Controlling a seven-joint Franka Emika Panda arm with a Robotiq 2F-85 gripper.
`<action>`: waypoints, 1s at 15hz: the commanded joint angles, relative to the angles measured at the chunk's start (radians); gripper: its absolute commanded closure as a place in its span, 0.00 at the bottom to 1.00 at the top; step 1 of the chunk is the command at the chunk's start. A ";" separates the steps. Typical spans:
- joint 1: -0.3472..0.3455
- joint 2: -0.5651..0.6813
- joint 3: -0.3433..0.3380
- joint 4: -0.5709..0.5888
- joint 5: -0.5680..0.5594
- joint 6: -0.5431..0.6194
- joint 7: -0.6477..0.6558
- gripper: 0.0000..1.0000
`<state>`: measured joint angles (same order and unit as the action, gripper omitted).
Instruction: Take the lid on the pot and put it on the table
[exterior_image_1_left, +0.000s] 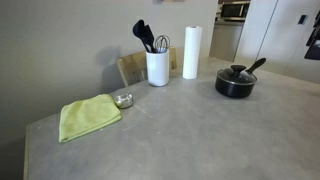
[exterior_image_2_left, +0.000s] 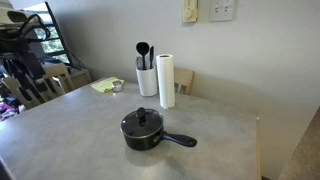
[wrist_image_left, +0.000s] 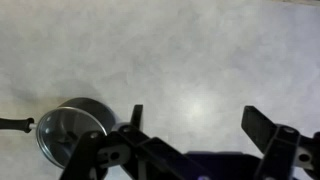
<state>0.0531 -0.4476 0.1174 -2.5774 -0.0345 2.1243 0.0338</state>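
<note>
Lid (exterior_image_2_left: 142, 121) is sitting flat on the pot (exterior_image_2_left: 143, 137), knob (exterior_image_2_left: 142, 112) pointing up, so we are reading this as the approach step with nothing lifted yet. In both exterior views the pot is standing alone on the table (exterior_image_2_left: 70, 140). Its handle (exterior_image_2_left: 183, 140) is sticking out toward 9 o'clock in the wrist view, clear of the lid, so it should not be blocking a top-down grab.

In the wrist view the gripper (wrist_image_left: 198, 122) is hanging above bare table with its fingers (wrist_image_left: 135, 118) spread wide, released and holding nothing. We are judging the wide spread as readiness to straddle the knob. The lid (wrist_image_left: 70, 130) is showing at about 9 o'clock of the gripper, partly hidden behind the gripper body, so the jaws are not centred over it. We are expecting a shift toward 9 o'clock before any descent.

The utensil holder (exterior_image_1_left: 157, 67), paper towel roll (exterior_image_1_left: 191, 52), green cloth (exterior_image_1_left: 88, 116) and small bowl (exterior_image_1_left: 124, 100) are sitting well apart from the pot, toward 9 to 10 o'clock. Bare table right beside the pot is giving room to set the lid down.
</note>
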 joint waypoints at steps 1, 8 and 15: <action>0.010 0.001 -0.009 0.001 -0.005 -0.002 0.004 0.00; 0.000 0.024 -0.034 -0.002 0.018 0.006 0.005 0.00; -0.028 0.286 -0.064 0.112 -0.021 0.100 0.006 0.00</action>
<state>0.0416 -0.3254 0.0614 -2.5540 -0.0331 2.1731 0.0378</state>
